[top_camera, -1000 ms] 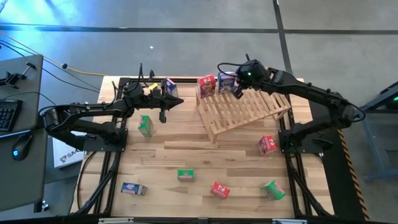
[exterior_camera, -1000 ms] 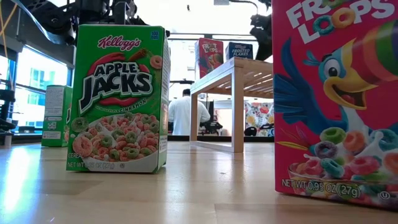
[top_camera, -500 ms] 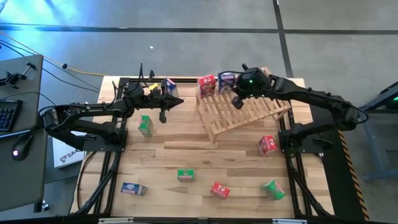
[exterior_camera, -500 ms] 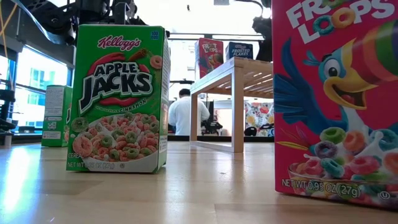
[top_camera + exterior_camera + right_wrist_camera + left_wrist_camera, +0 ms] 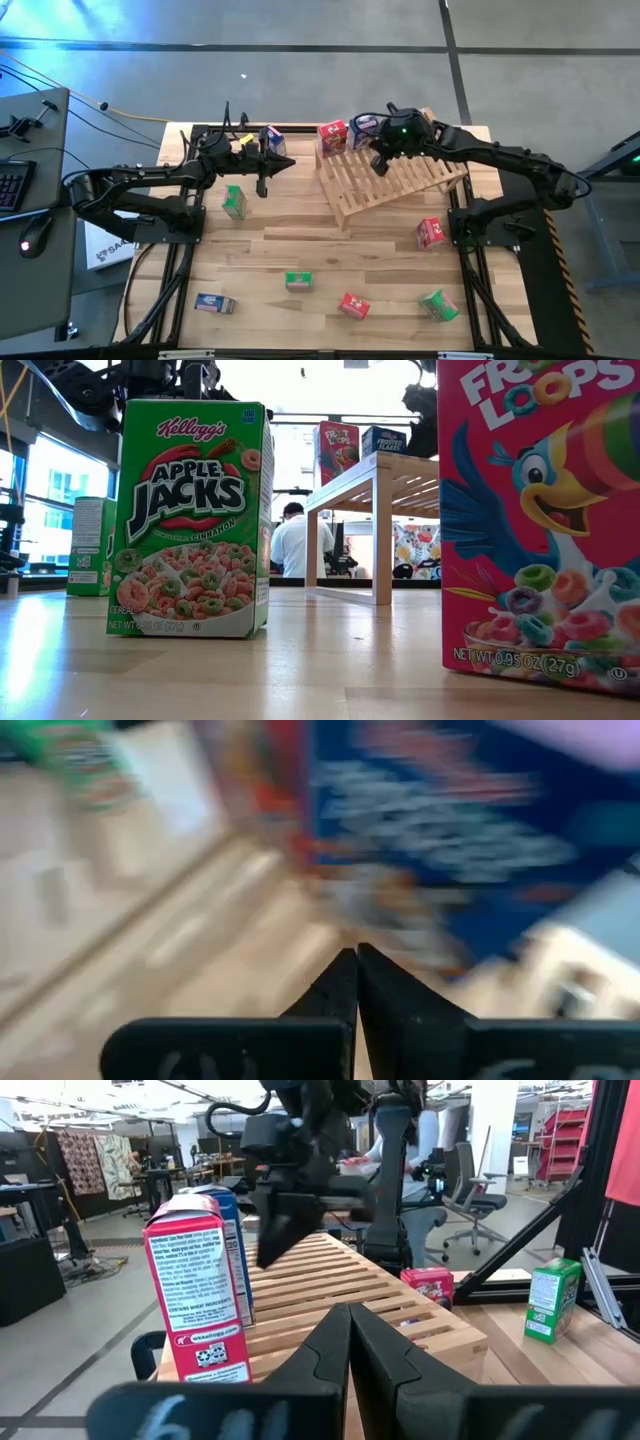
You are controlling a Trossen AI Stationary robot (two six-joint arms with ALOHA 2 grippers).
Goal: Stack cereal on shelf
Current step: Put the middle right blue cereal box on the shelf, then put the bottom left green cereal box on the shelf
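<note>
Your right gripper (image 5: 379, 161) has backed off the two boxes (image 5: 347, 134) at the shelf's (image 5: 395, 180) 12 o'clock edge—fingers pressed together, empty—with seemingly seven boxes elsewhere.

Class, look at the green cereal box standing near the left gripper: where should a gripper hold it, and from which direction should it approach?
Probably from above, fingers closing across the two broad faces near the top. The green cereal box stands upright on the table with clear space around it, so its thin dimension suits the fingers. The left gripper hovers nearby, shut, and would have to open first.
</note>
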